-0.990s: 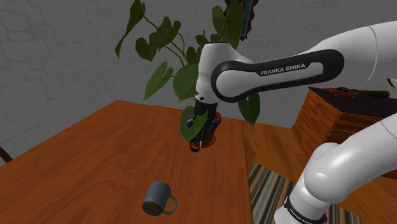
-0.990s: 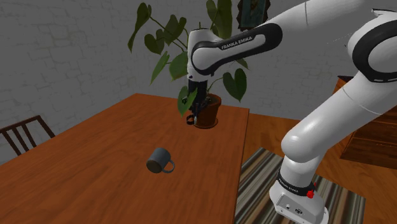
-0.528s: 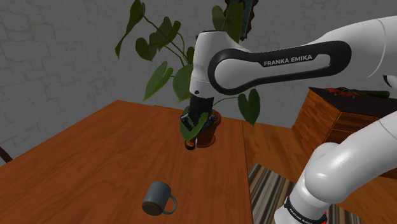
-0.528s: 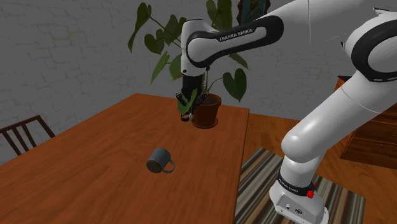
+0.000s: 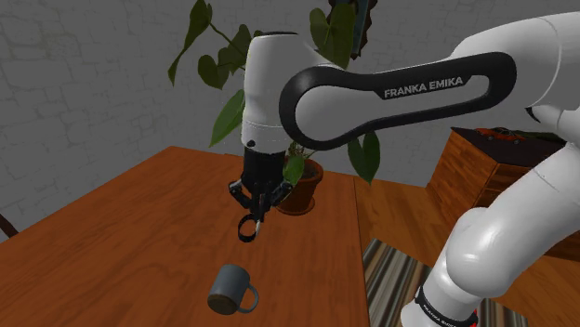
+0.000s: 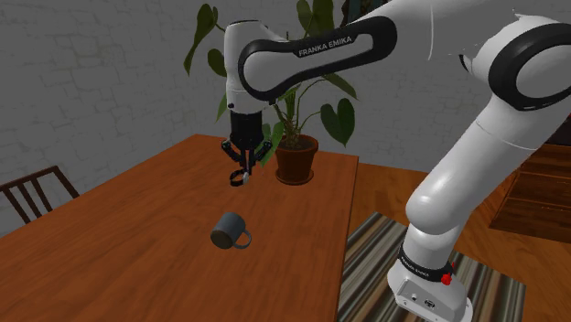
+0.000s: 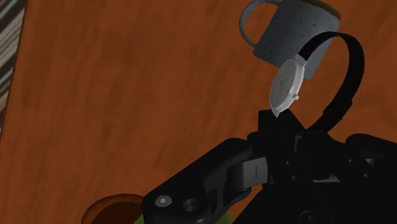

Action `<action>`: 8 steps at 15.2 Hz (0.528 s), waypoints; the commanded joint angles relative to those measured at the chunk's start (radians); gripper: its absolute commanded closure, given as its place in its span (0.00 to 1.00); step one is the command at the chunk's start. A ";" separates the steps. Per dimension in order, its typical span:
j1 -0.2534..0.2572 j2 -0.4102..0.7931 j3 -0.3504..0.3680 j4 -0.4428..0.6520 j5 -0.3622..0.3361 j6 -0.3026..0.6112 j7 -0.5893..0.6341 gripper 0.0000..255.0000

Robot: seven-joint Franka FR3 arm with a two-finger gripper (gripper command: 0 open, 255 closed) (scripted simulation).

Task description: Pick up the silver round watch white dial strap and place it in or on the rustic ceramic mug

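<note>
Brown wood surface (image 5: pixel 112 232). Potted plant (image 5: pixel 302 181) at far edge. Grey mug (image 5: pixel 232 290) on surface, nearer stand. Claw (image 5: pixel 249 215) in air between plant and mug, pinching watch (image 5: pixel 246 230), black strap loop dangling. Judged: pick done, carry in hand. Next: centre over mug mouth, lower, release; 1 drop left.
</note>
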State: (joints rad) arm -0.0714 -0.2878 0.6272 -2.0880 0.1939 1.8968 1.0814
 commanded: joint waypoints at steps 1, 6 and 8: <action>0.003 0.058 0.048 0.053 -0.028 0.005 0.067 1.00; 0.016 0.161 0.123 0.125 -0.092 0.023 0.181 1.00; 0.017 0.165 0.126 0.102 -0.094 0.050 0.183 1.00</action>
State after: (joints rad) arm -0.0547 -0.1248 0.7515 -1.9763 0.1008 1.9348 1.2628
